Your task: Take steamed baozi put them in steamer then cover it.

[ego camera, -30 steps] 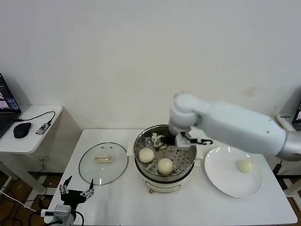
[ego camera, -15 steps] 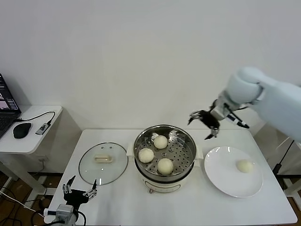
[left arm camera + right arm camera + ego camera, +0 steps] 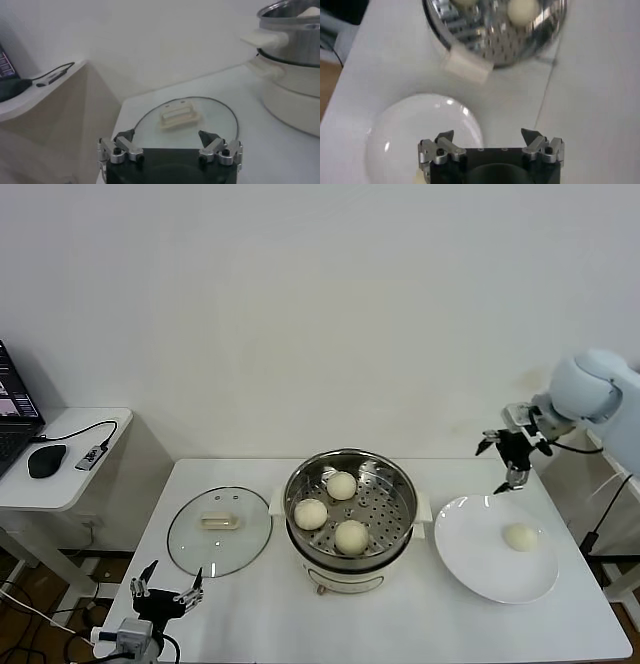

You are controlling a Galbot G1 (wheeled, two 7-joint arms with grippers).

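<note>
The steel steamer [image 3: 350, 526] stands at the table's middle with three cream-white baozi [image 3: 341, 485] on its perforated tray. A fourth baozi [image 3: 520, 536] lies on the white plate [image 3: 470, 554] to the right. The glass cover [image 3: 219, 529] with its cream handle lies flat on the table left of the pot. My right gripper [image 3: 510, 456] is open and empty, in the air above the plate's far edge; its wrist view shows the plate [image 3: 410, 130] and the steamer [image 3: 495, 30] beyond. My left gripper [image 3: 165, 591] is open, parked low at the table's front left, facing the cover [image 3: 185, 117].
A side table [image 3: 60, 474] with a mouse, cable and laptop stands at the left. The white wall runs close behind the table. A cable and equipment show at the far right edge.
My right gripper left the steamer empty, a third baozi staying on the tray, and swung right to above the plate's far edge. The left gripper has barely moved.
</note>
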